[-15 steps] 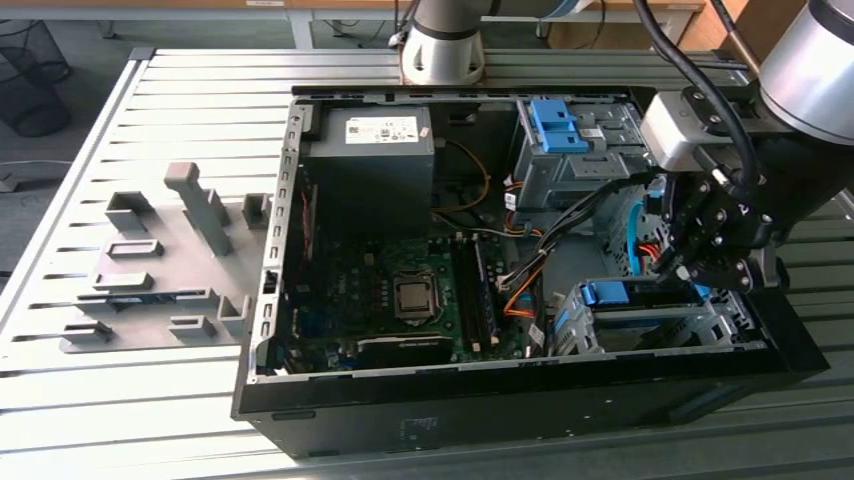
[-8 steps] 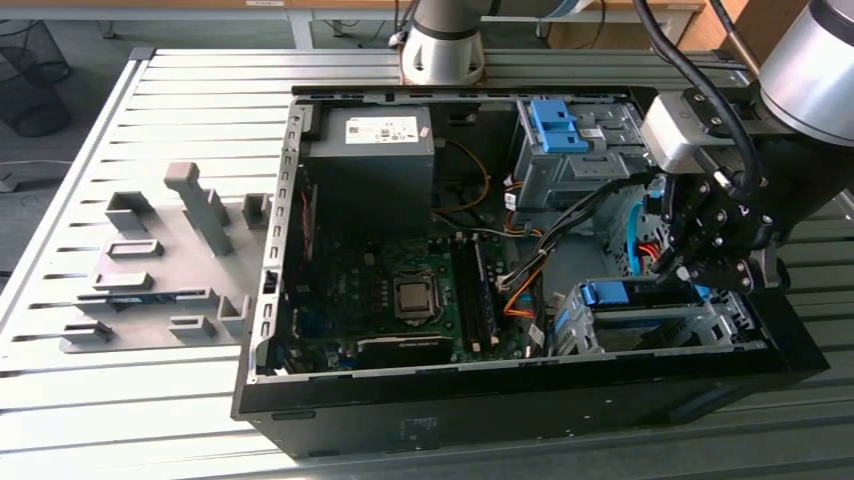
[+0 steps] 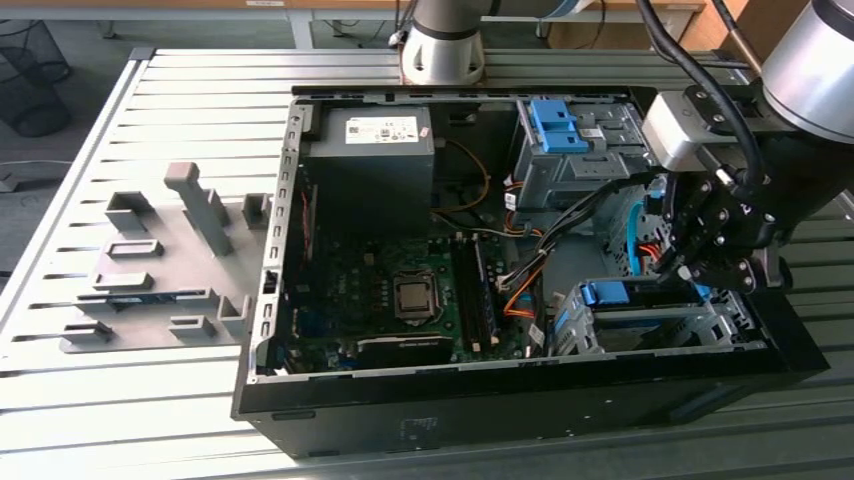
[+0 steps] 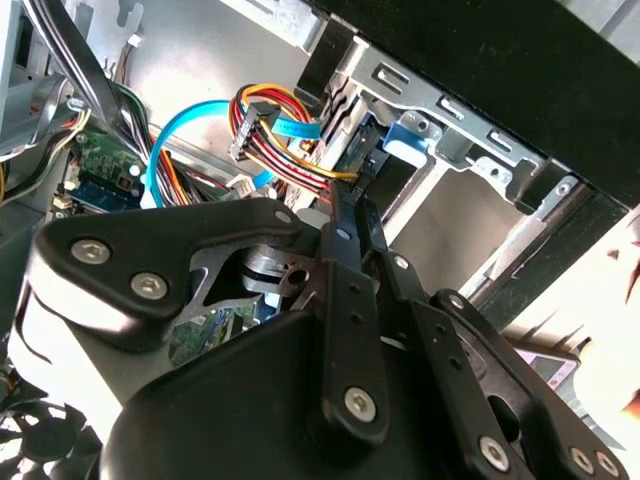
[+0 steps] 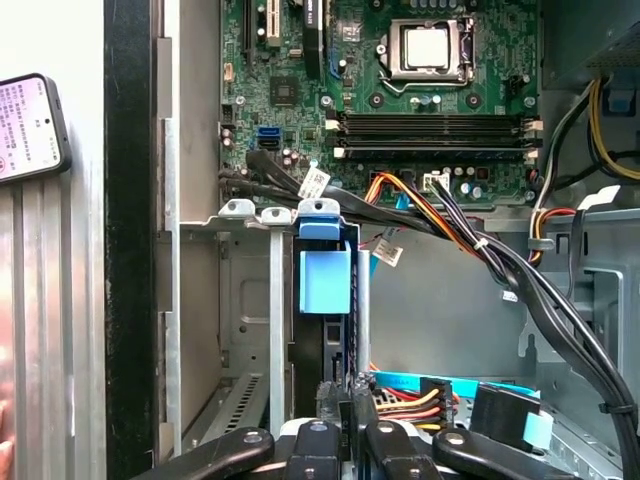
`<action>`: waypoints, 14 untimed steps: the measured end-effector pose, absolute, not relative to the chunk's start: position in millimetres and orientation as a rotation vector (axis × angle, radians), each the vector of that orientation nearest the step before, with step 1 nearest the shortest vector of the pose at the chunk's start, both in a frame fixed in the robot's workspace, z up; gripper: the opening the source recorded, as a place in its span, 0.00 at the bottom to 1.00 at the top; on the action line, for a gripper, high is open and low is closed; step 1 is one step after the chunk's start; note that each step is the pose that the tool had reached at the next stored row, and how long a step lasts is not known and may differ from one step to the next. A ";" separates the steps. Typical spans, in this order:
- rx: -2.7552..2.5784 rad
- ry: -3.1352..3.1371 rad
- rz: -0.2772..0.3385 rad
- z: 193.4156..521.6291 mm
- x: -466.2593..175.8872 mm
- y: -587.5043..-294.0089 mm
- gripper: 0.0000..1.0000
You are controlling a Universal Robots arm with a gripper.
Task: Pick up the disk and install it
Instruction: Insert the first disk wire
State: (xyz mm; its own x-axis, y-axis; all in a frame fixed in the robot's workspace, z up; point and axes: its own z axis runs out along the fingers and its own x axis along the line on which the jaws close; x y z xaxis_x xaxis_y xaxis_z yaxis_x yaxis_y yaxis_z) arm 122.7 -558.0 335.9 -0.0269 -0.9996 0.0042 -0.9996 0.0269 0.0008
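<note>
Looking from the exterior view, an open computer case (image 3: 287,300) lies on a slatted metal surface (image 3: 120,400), its motherboard (image 3: 387,290) exposed. The end effector (image 3: 714,265) hangs over the case's corner at the exterior view's right, just above a metal drive cage (image 3: 667,325). The disk (image 3: 627,293) sits in that cage, its blue rail end showing at the top edge, and its long axis seems to run down into the bay. A bare blue bracket (image 3: 554,125) rests in another bay farther back, and a grey fixture plate (image 3: 154,270) lies on the surface at the exterior view's left.

Second wrist view: the dark fingers (image 4: 350,260) are drawn close together, their tips right at the end of the disk (image 4: 405,135) opposite its blue tab, inside the drive cage (image 4: 450,120) (whether they actually pinch it, I cannot tell). Coloured cables (image 4: 280,140) bunch beside them.

First wrist view: the disk (image 5: 325,280) stands edge-on in the cage's slot, long axis pointing into the bay toward the end effector (image 5: 350,425), blue tab end facing the motherboard (image 5: 400,90). A phone (image 5: 30,125) lies outside the case wall.
</note>
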 end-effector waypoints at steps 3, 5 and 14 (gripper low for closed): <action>2.189 -2.248 0.004 335.5 122.7 -558.0 0.16; 2.189 -2.248 0.004 335.0 122.7 -558.1 0.16; 2.188 -2.249 0.004 333.1 122.7 -558.1 0.16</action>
